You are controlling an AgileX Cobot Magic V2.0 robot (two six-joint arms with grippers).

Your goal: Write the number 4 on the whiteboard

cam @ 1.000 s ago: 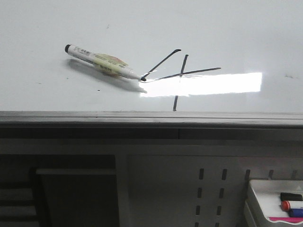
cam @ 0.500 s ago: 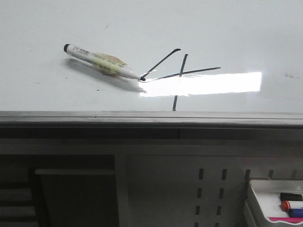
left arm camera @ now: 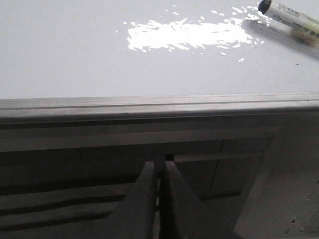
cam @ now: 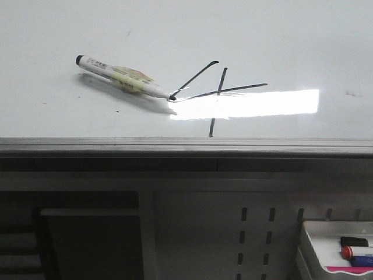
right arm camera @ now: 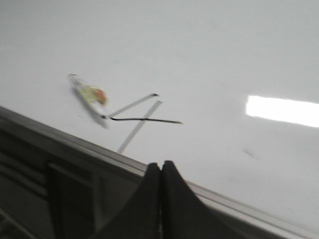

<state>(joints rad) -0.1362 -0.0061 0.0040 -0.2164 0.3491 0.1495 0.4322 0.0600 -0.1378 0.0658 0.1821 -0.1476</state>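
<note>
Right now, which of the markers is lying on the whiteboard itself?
The white-barrelled marker with the black end cap, its tip touching the number 4 on the whiteboard. The other markers sit in the small tray below.

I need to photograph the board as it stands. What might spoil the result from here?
The marker lies loose on the whiteboard, its tip at the corner of the number 4; a nudge could smear or add a stroke. It looks uncapped, so the tip may dry. Both arms sit back off the board, jaws shut and empty.

Angular black number 4 (cam: 217, 93), seemingly complete, near the glossy whiteboard (cam: 280, 41) front edge.
</note>
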